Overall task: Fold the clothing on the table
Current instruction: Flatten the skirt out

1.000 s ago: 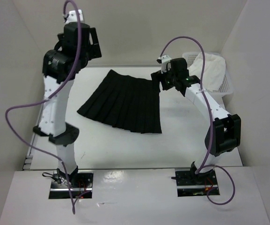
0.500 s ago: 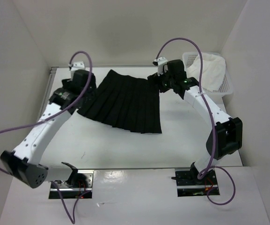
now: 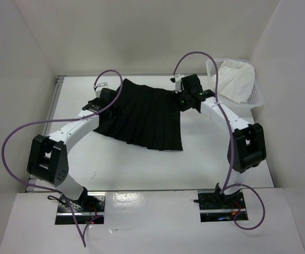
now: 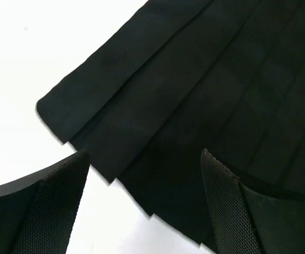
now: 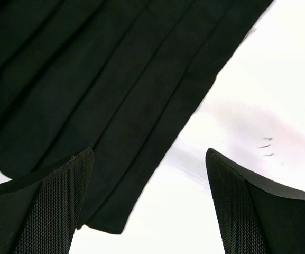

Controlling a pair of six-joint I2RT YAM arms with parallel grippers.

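White table [image 3: 141, 169], black pleated skirt [image 3: 141, 119] lying flat (unfolded), mesh basket [image 3: 258, 99] far right

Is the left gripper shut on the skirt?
No: the left wrist view shows the left gripper with its jaws wide apart over the skirt corner, no fabric pinched.

This looks like a robot lab's test cell. The white bench [image 3: 205, 153] is boxed in by plain white panels [image 3: 15, 79] on the left, far and right sides. Two arms [image 3: 73, 129] are bolted at its near edge on metal plates [image 3: 81, 209] with bare wiring showing, and purple cables [image 3: 194, 52] loop loose above. A mesh basket [image 3: 257, 98] sits at the far right.
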